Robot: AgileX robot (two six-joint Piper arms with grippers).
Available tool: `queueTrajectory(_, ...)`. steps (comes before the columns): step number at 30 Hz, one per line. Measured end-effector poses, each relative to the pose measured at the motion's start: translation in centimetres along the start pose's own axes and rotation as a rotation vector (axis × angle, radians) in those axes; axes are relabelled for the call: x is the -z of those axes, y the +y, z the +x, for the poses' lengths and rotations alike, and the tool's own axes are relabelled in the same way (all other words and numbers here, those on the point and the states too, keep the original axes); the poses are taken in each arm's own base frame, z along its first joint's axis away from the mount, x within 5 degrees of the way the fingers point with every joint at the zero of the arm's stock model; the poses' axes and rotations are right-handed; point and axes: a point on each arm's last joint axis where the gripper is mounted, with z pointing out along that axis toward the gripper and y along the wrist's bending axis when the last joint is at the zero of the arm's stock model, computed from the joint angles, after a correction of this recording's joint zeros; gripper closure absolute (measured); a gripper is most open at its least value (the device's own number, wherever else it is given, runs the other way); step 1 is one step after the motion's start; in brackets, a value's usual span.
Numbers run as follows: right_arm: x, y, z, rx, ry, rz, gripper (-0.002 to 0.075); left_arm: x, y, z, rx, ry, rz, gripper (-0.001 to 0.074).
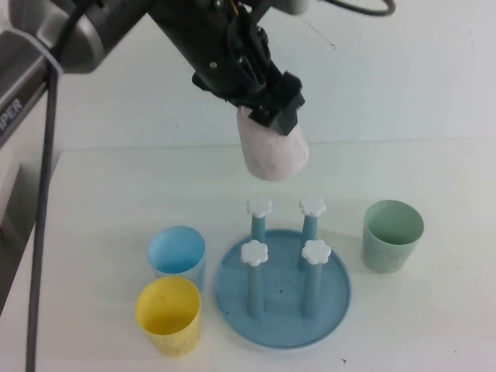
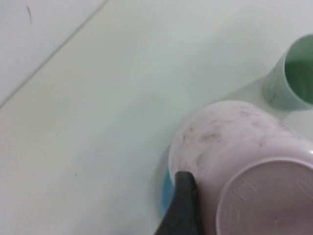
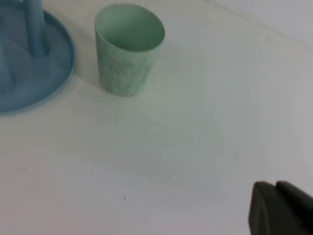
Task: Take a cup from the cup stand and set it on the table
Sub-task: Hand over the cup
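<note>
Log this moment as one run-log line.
left gripper: shut on pink cup, held above cup stand | stand posts: all bare | right gripper: shut, over table near green cup

Black, angular left gripper (image 1: pixel 267 116) on a blocky black wrist housing, small pale screw heads and a glimpse of yellow wiring along its top. Behind it, a grey cylindrical arm link, matte, with a black cable running down the frame's left side. At the left edge, a dark grey arm link bearing pale capital letters, only partly legible. Seen from the left wrist camera, one glossy black finger (image 2: pixel 183 205), tapering to a rounded tip. Right gripper (image 3: pixel 281 208): dark, blunt, two rounded black tips pressed side by side.
</note>
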Motion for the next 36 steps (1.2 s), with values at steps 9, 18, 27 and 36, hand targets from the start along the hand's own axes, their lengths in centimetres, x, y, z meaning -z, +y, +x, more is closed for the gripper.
queueTrajectory(9, 2.5, 0.4, -5.1, -0.259, -0.331, -0.15, 0.0728, 7.4, -3.1, -0.9, 0.045, -0.208, 0.197, 0.0203)
queueTrajectory(18, 5.7, 1.5, -9.2, -0.249, -0.773, -0.378, 0.0535, 10.2, -7.2, -1.8, 0.017, -0.355, 0.697, 0.0203)
queueTrajectory(27, 5.9, 1.1, -9.5, -0.283, -0.814, -0.347, 0.0146, 10.0, -8.8, -2.5, 0.048, -0.372, 0.899, 0.0203)
queueTrajectory(36, 5.9, 1.1, -9.5, -0.291, -0.814, -0.345, 0.0403, 7.8, -12.6, -2.7, -0.022, -0.313, 0.986, 0.0204)
